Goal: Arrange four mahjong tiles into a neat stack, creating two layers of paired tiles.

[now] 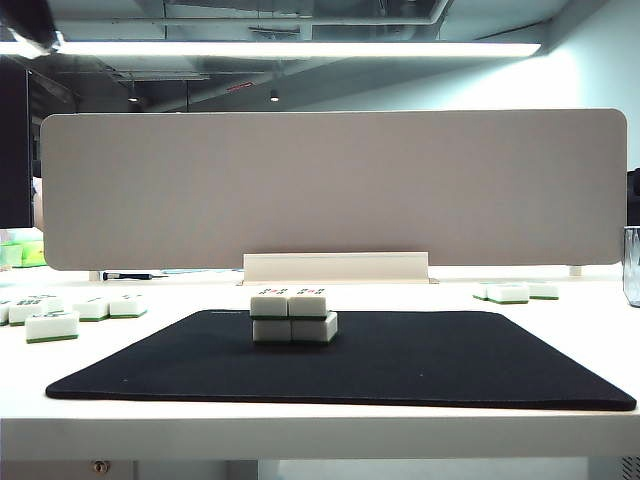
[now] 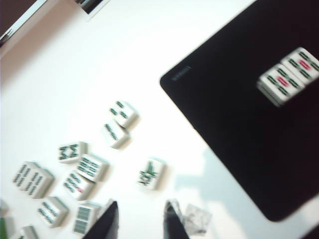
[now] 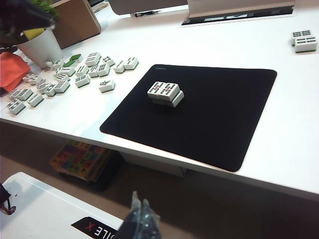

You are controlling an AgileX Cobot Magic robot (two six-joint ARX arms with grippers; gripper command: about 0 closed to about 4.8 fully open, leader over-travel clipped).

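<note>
L end effector (image 2: 140, 221) slightly open, empty, over table w/ loose tiles; R end effector (image 3: 139, 219) clenched, empty.

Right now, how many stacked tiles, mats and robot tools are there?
Glossy white, green-backed mahjong tiles, stacked: 4
Black rectangular cloth mat: 1
Robot tools: 2 (left tool over loose white tiles beside the mat; right tool off the white table's front edge)
Total: 7

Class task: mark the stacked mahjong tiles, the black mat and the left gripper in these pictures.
stacked mahjong tiles (image 1: 293, 318), exterior view, front face of the stack
black mat (image 1: 430, 365), exterior view, bare surface right of the stack
left gripper (image 2: 142, 224), left wrist view, midway between fingertips
</note>
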